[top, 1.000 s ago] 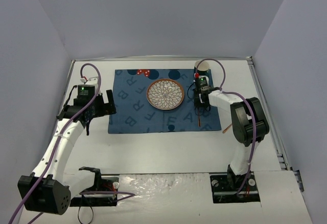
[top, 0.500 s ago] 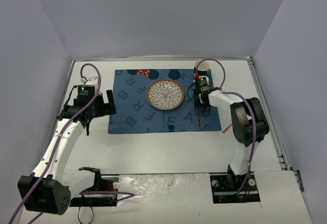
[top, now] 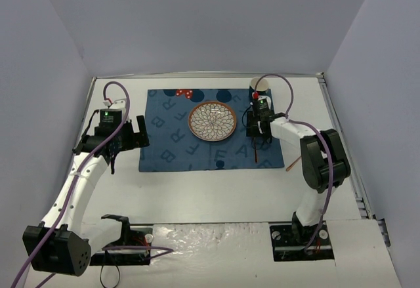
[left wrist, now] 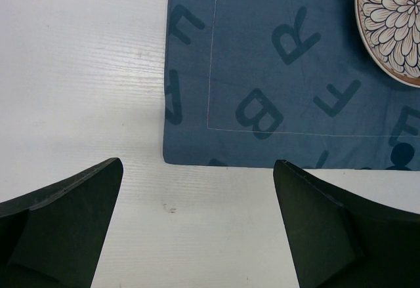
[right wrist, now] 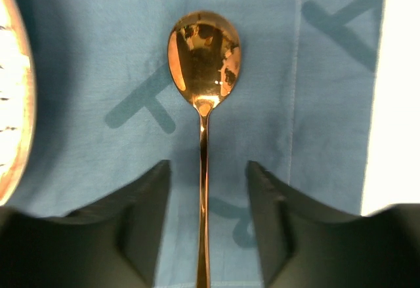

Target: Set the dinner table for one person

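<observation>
One large white dinner table (top: 197, 196) fills the overhead view, its bare surface broadest across the lower half. One dark blue placemat (top: 170, 147) printed with letters lies at the centre. Two robot arms reach up from the bottom edge.

The left gripper (left wrist: 197, 164) hovers at centre left, by the mat's left edge, with its jaws spread wide and holding nothing. The right gripper (right wrist: 208, 166) sits low over the mat at centre right. Its jaws stand apart on either side of a spoon handle with a gap on each side, so the spoon is released.

One round, flower-patterned plate (top: 212, 121) rests on the middle of the mat. One pale cup (top: 259, 84) stands at the mat's upper right corner, near the right gripper. One copper-coloured spoon (right wrist: 203, 58) lies flat on the mat, right of the plate. One thin copper-coloured piece (top: 293, 163) lies on the table by the mat's lower right corner; what it is cannot be told.

The fingers flank the handle closely, so pulling away at a slant could drag the spoon askew. A swing toward the top of the frame could knock the cup over.
</observation>
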`<state>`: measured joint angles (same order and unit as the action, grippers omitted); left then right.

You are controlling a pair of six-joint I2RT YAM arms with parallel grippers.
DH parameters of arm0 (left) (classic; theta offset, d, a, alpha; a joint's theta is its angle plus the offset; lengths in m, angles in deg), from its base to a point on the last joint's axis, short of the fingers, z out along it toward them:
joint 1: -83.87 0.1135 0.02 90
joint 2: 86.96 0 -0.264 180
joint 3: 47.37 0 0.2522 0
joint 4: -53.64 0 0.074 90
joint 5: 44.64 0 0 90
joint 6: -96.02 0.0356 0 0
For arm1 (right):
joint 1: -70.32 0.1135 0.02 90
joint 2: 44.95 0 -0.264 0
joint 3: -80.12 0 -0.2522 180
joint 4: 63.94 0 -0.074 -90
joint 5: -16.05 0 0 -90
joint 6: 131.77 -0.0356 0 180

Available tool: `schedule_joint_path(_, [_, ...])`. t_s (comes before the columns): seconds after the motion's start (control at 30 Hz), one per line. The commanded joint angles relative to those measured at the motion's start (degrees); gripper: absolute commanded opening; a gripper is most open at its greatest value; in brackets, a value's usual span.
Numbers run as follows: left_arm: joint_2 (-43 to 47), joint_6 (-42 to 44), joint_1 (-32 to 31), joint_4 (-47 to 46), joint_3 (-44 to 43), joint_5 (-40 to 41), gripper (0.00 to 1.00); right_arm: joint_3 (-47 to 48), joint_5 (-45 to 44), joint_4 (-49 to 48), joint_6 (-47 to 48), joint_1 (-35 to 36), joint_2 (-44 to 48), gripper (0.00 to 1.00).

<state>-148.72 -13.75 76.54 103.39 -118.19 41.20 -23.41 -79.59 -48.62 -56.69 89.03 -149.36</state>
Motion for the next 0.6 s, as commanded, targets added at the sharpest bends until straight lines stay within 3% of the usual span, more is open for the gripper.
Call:
schedule_joint_path(0.0, [0.6,0.26,0.48,-1.63,-2.0,0.54,0.97,-0.03,-4.07,-1.01,-2.26,-0.89,8.69,0.5])
schedule_joint_path(0.13, [0.81,0.17,0.48,-1.71,-1.92,0.42,0.97,-3.44,-8.02,-0.78,-6.32,-4.32,13.77,0.59])
schedule_joint_path(0.57, [1.41,0.17,0.42,-1.88,-1.92,-0.32,0.97,-16.98,-7.68,-1.0,-10.81,-24.27,22.43,0.58])
